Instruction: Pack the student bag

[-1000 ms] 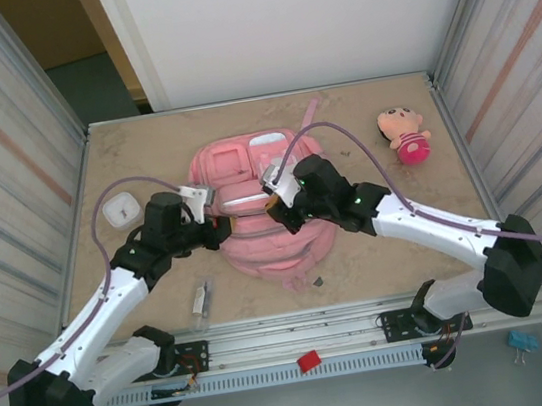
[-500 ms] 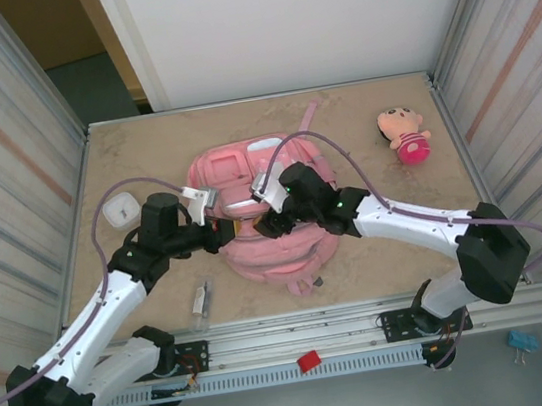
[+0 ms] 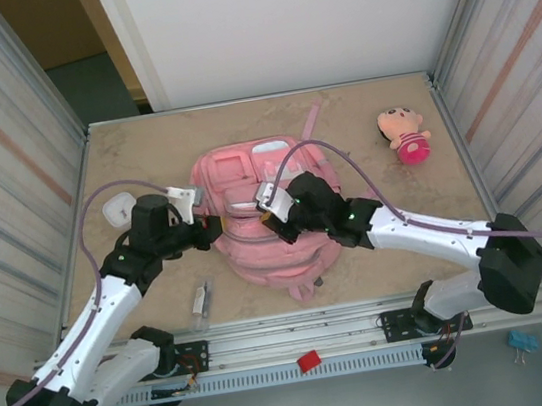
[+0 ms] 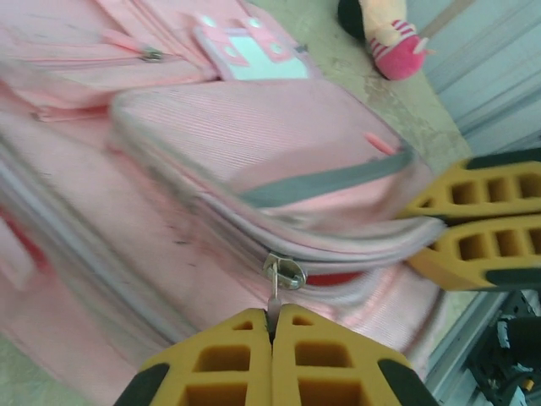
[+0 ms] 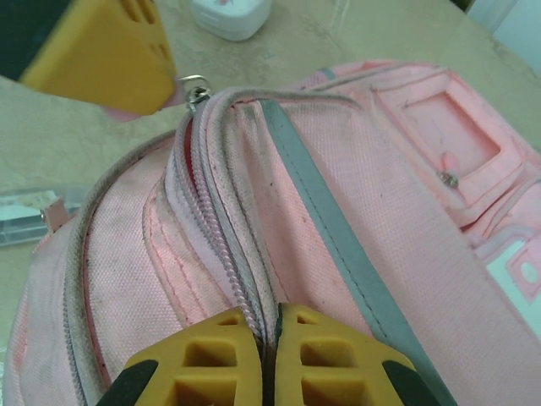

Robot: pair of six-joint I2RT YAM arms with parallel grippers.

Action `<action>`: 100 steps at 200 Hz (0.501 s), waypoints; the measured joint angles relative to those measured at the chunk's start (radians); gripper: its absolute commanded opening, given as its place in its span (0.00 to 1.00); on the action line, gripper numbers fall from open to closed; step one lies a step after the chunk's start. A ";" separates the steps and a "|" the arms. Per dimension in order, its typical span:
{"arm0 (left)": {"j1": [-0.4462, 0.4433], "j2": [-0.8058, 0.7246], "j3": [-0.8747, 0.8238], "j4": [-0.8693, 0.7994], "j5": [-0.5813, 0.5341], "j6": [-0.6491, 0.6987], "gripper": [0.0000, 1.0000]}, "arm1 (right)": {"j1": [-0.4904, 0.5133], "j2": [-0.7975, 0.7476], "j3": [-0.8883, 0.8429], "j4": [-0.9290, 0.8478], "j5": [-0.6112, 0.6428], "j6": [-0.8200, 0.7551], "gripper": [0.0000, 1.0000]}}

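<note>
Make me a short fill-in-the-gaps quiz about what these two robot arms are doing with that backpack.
The backpack is ____ in colour.
The left gripper pinches the metal pull of the backpack's ____.
The right gripper clamps the backpack's seam, and its fingers are ____.
The doll lies on the ____, apart from the backpack.
Missing words: pink; zip; yellow; table.

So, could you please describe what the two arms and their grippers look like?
The left arm and right arm have white links, black joints and a lilac cable each. The left gripper and right gripper have blocky yellow fingers with rectangular holes and black patches.
</note>
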State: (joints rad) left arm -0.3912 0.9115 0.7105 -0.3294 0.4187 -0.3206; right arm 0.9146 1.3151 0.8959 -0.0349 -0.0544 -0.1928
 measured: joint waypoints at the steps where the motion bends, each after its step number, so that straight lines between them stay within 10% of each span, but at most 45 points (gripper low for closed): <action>1: 0.001 0.001 0.000 0.000 0.000 0.001 0.00 | 0.000 -0.003 -0.002 0.001 0.000 0.000 0.00; 72: 0.034 0.141 0.000 0.094 0.102 0.010 0.01 | -0.025 -0.163 -0.145 0.068 -0.045 -0.003 0.00; 100: 0.030 0.242 0.007 0.183 0.141 0.002 0.17 | -0.048 -0.180 -0.175 0.082 -0.054 0.000 0.00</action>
State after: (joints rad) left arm -0.3614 1.1538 0.7177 -0.1459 0.5594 -0.3183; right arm 0.8661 1.1347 0.7208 0.0471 -0.1081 -0.1928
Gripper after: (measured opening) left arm 0.079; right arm 0.073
